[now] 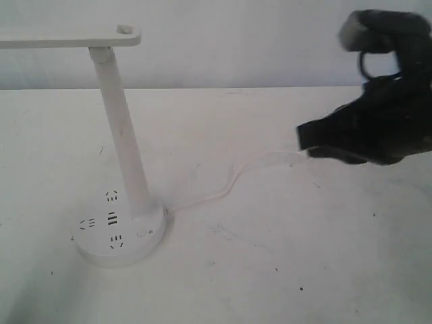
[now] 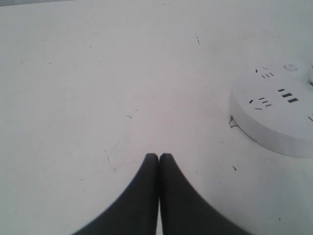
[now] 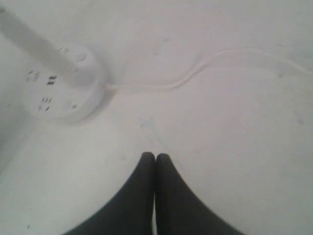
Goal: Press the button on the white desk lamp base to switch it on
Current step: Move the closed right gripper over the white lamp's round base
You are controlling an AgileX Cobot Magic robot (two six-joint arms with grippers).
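The white desk lamp base (image 1: 94, 248) is a thick round disc on the white table at the lower left, with dark socket slots and a slanted stem (image 1: 125, 142). The button (image 1: 141, 233) is a small faint ring on the base's right side, near the stem's foot. My right gripper (image 1: 302, 137) hangs shut in the air far to the right of the base. The right wrist view shows its tips (image 3: 155, 155) together over bare table, well away from the base (image 3: 73, 105) and button (image 3: 81, 57). My left gripper (image 2: 159, 155) is shut beside the base (image 2: 274, 122), with the button (image 2: 292, 67) on the far side.
The lamp head (image 1: 67, 38) reaches left at the top of the stem. A thin white cable (image 1: 229, 185) runs from the base across the table toward the right. A pale wall stands behind the table.
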